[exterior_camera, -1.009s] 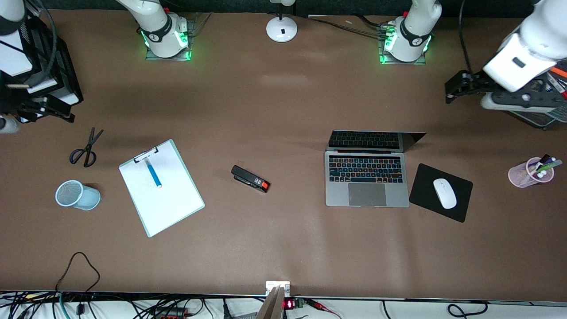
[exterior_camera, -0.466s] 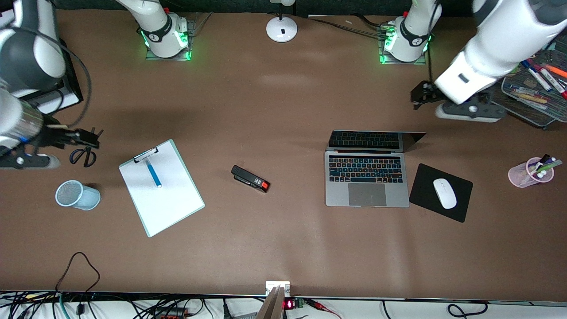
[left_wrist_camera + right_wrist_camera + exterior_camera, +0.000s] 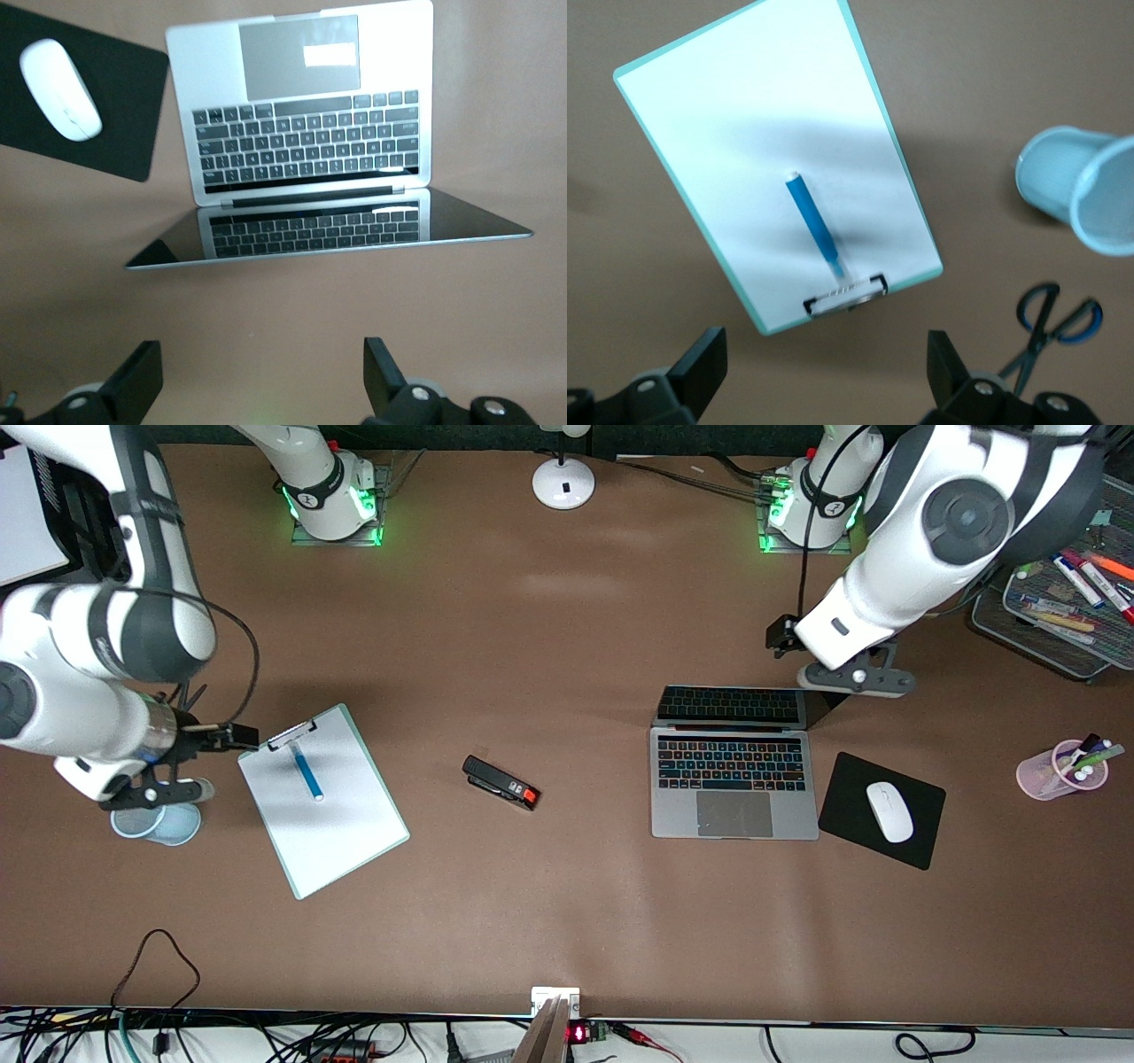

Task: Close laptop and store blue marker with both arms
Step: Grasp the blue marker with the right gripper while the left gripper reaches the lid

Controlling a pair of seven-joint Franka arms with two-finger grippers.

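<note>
1. Silver-grey laptop (image 3: 733, 784) sits open on the brown worktop (image 3: 567, 646), beside a black mouse pad (image 3: 881, 810).
2. Blue marker (image 3: 306, 772) lies on a white clipboard (image 3: 323, 802).
3. Left gripper (image 3: 261, 390) hovers above the laptop's screen edge, spread wide, empty.
4. Right gripper (image 3: 824, 376) hangs above the clipboard's clip end, spread wide, empty.
</note>
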